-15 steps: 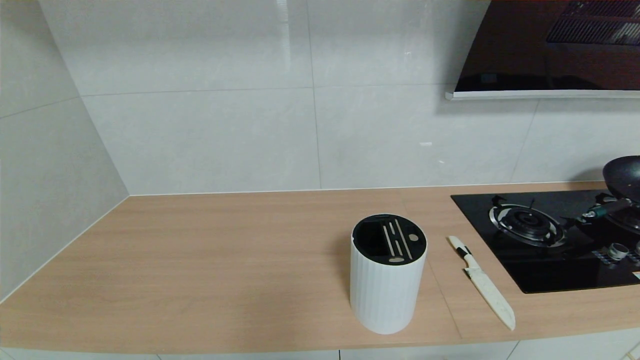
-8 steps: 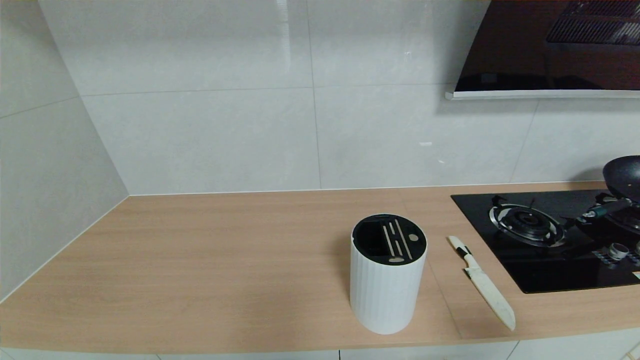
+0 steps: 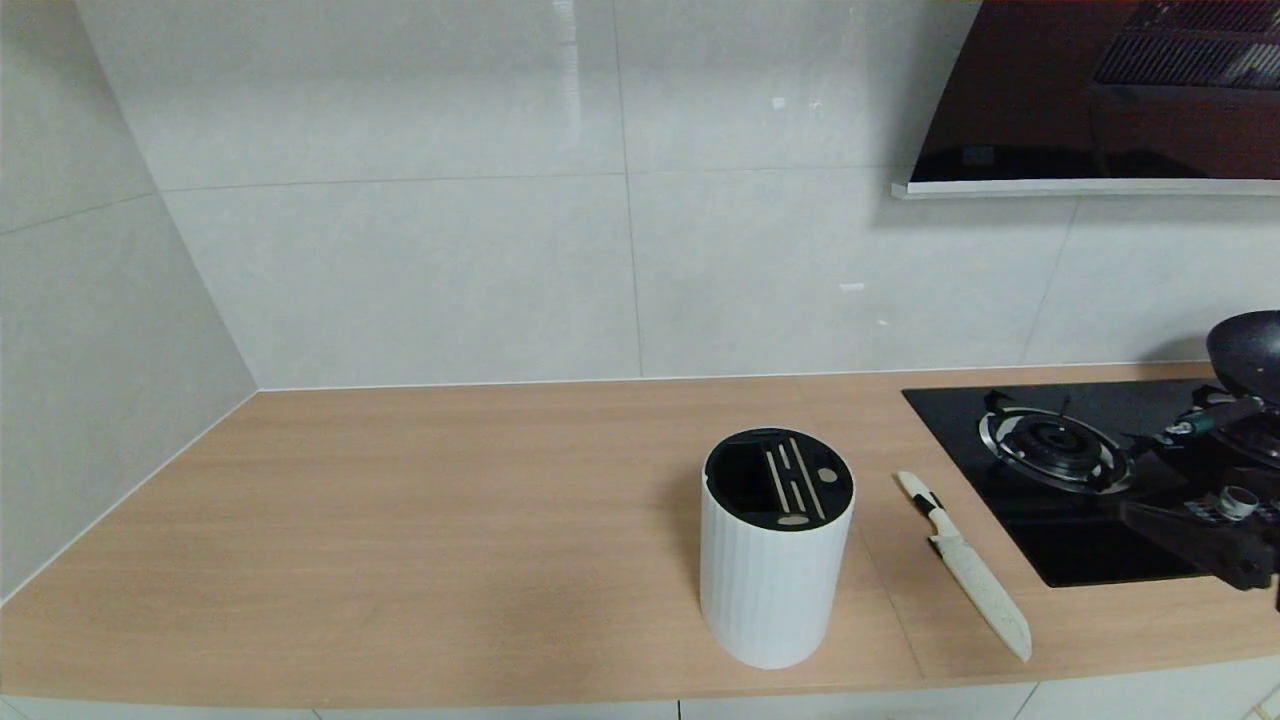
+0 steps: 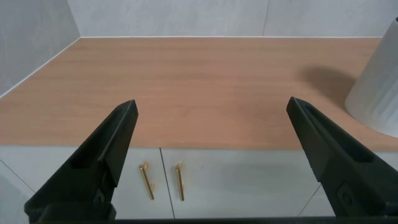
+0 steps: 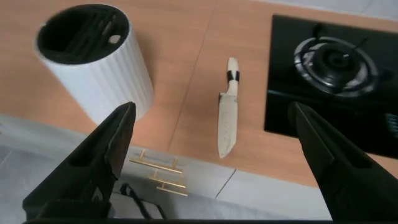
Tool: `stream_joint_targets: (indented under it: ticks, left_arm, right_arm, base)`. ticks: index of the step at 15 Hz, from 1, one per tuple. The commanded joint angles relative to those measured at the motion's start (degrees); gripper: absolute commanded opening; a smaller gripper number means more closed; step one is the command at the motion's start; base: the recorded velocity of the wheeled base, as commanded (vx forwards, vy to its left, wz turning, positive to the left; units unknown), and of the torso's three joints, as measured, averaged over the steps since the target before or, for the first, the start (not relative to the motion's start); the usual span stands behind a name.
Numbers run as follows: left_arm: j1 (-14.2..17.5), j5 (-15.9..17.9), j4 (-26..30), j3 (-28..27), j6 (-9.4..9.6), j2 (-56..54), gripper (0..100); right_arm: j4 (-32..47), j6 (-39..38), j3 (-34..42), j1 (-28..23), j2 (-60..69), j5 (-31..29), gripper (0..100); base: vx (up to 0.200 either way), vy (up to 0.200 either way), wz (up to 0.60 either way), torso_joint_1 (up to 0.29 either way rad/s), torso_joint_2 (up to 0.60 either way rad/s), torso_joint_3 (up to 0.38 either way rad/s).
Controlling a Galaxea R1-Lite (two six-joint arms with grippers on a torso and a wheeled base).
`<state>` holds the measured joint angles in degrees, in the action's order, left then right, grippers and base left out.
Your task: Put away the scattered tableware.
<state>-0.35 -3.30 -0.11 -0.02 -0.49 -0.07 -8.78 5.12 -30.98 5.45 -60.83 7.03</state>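
Light wood desk (image 3: 400, 520) in a corner of grey-white wall tiles (image 3: 400, 250), dark range hood (image 3: 1100, 90) up on the right. A black glass hob (image 3: 1080, 555) is set into the desk's right end, and a dark pan (image 3: 1245, 345) sits on its far burner. The knife holder (image 3: 775, 580), a white ribbed cylinder with a black slotted top, stands upright near the front edge; I see nothing in its slots. The knife (image 3: 965, 565) lies flat on the desk between holder and hob, touching neither. Its handle points toward the wall and its blade tip toward the front edge. It has a pale speckled blade and a white handle with a black band. Right hand (image 5: 208, 109) is open and empty, above the desk's front edge, with the knife below the gap between its jaws and the holder off to one side. One of its fingers (image 3: 1190, 530) shows dark over the hob's front corner in the head view. Left hand (image 4: 211, 102) is also open and empty, low in front of the desk edge, facing bare wood. Gold cabinet handles (image 4: 163, 180) sit below it.
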Motion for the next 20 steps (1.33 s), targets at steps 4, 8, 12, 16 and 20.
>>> stream_joint_targets:
  ticks: [4,8,12,16,20]
  left_arm:
    - [0.0,0.0,0.0,0.0,-0.04,0.1,100]
    - [0.0,0.0,-0.1,0.0,-0.04,0.1,100]
    - [0.0,0.0,0.0,0.0,-0.04,0.1,100]
    - [0.0,0.0,0.0,0.0,-0.04,0.1,100]
    - [0.0,0.0,0.0,0.0,-0.04,0.1,100]
  right_arm:
    - [-12.1,0.0,-1.5,-0.2,-24.7,-0.4,100]
    - [-22.6,0.1,-1.7,-1.0,-36.8,-0.6,100]
    - [-29.5,0.2,-1.8,-1.8,-44.5,-0.6,100]
    - [-35.4,0.2,-3.2,-2.5,-52.3,-1.5,100]
    - [-36.5,0.4,-6.3,-2.5,-59.7,-2.4,100]
  base:
    - [0.0,0.0,0.0,0.0,0.0,0.0]
    - [0.0,0.0,0.0,0.0,0.0,0.0]
    - [0.0,0.0,0.0,0.0,0.0,0.0]
    - [0.0,0.0,0.0,0.0,0.0,0.0]
    - [0.0,0.0,0.0,0.0,0.0,0.0]
